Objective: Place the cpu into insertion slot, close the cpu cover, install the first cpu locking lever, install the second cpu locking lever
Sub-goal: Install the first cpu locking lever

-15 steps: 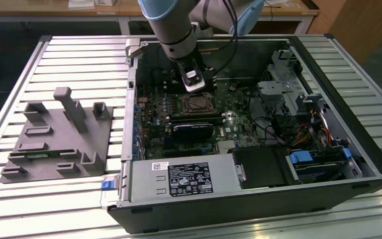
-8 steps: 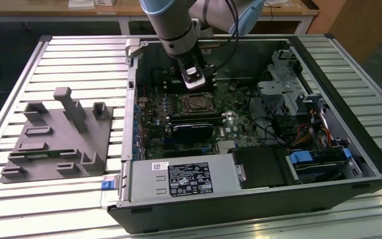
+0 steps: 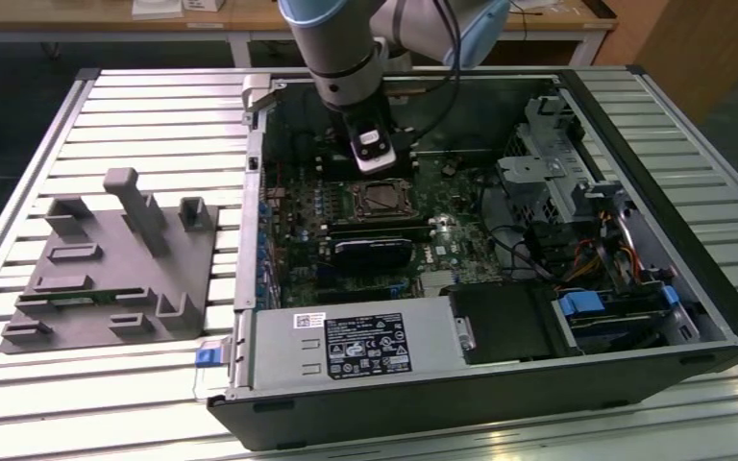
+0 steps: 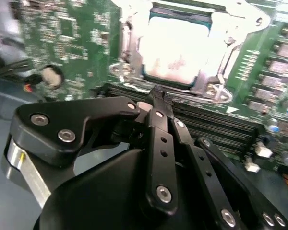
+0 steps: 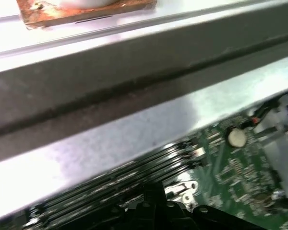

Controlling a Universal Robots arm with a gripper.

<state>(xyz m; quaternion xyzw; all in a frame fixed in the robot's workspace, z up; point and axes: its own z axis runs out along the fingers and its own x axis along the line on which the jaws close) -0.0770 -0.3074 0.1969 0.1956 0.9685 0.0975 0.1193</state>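
The cpu point(image 4: 175, 50), pale and silvery, lies flat in the insertion slot point(image 3: 382, 199) on the green motherboard inside the open computer case. The cpu cover point(image 4: 128, 45), a thin silver frame, lies down around the chip's edges. My gripper point(image 4: 156, 101) hovers just beside the socket, over the long black memory slots point(image 4: 211, 122), with its black fingers drawn together and nothing between them. In the exterior view the gripper point(image 3: 372, 158) hangs just behind the socket. I cannot make out how the locking levers stand.
The case's metal walls point(image 5: 134, 96) ring the board. A power supply point(image 3: 356, 346) sits at the front and a drive cage with blue parts point(image 3: 600, 307) at the exterior view's right. A grey fixture point(image 3: 112, 259) stands on the slatted table at the left.
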